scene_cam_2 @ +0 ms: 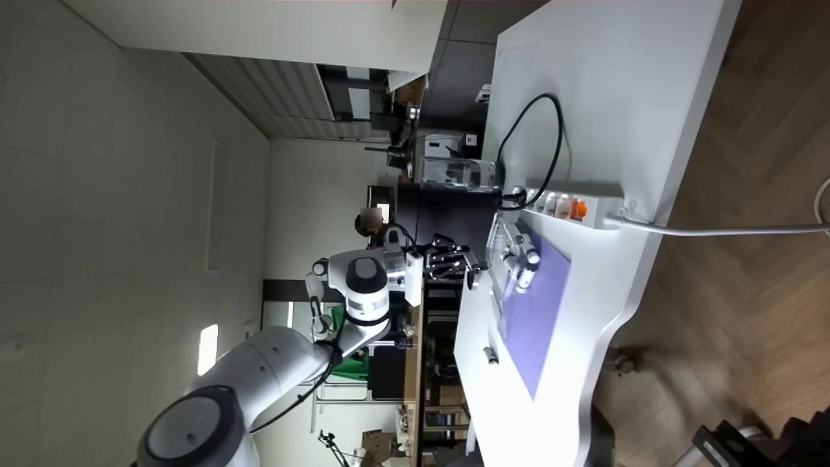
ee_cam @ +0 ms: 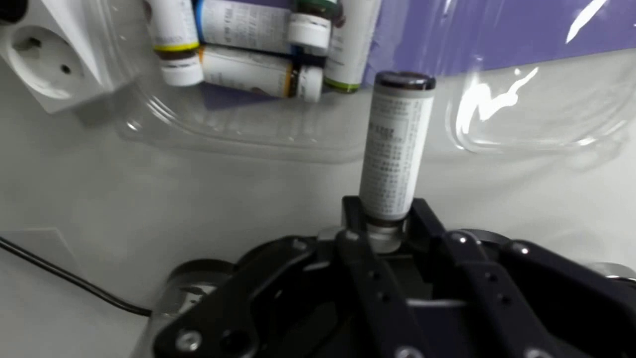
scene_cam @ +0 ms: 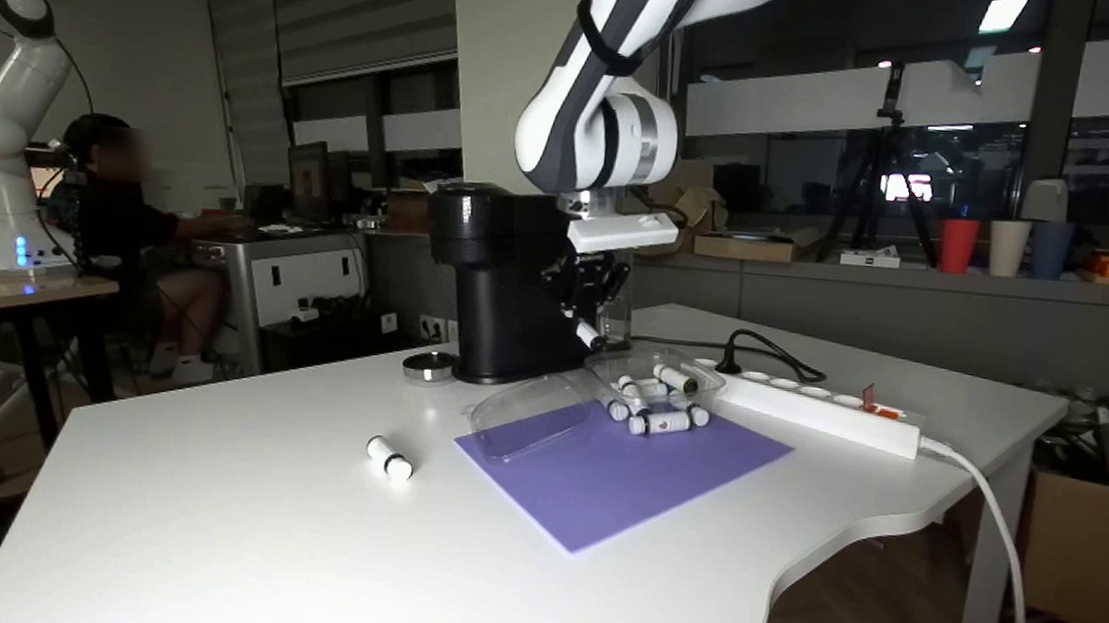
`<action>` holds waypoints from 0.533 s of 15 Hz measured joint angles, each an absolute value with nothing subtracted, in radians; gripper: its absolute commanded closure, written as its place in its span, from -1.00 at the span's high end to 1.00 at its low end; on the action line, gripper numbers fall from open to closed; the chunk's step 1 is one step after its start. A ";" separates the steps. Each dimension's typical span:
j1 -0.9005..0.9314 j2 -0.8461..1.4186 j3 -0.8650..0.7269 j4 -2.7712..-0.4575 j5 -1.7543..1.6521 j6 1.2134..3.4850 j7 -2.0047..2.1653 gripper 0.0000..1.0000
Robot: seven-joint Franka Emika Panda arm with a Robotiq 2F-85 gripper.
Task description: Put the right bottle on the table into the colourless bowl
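My gripper [scene_cam: 587, 306] is shut on a small white-labelled bottle [ee_cam: 395, 149], holding it near its cap end. The bottle [scene_cam: 590, 335] hangs tilted above the white table [scene_cam: 293, 550], by the back of the clear bowl. The clear plastic bowl [ee_cam: 223, 136] holds several similar bottles and stands at the far end of the purple mat; it also shows in an exterior view [scene_cam: 600, 364]. Another white bottle [scene_cam: 390, 458] lies on the table beside the mat, and also shows in an exterior view [scene_cam_2: 491, 355]. In the wrist view the gripper [ee_cam: 385, 219] hides part of the held bottle's cap.
A clear lid-like tray [scene_cam: 529, 425] lies beside the bowl, partly on the purple mat [scene_cam: 599, 496]. A black machine [scene_cam: 506, 287] stands behind. A white power strip [scene_cam: 816, 415] with a black cable [scene_cam_2: 559, 136], a glass cylinder [scene_cam_2: 460, 174] and a metal dish [scene_cam: 429, 367] are near.
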State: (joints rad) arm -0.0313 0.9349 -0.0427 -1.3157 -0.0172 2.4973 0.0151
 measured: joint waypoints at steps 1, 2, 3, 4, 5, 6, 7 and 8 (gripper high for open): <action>-0.048 0.927 -0.046 -1.338 -0.009 2.505 0.016 -0.87; -0.062 0.921 -0.048 -1.357 0.002 2.510 0.016 -0.87; -0.074 0.915 -0.049 -1.375 0.009 2.512 0.017 -0.87; -0.082 0.909 -0.050 -1.392 0.018 2.511 0.018 -0.87; -0.085 0.902 -0.053 -1.406 0.020 2.500 0.022 -0.87; -0.086 0.891 -0.056 -1.424 0.021 2.492 0.028 -0.87; -0.086 0.877 -0.057 -1.446 0.022 2.491 0.033 -0.87; -0.085 0.861 -0.057 -1.469 0.022 2.494 0.038 -0.87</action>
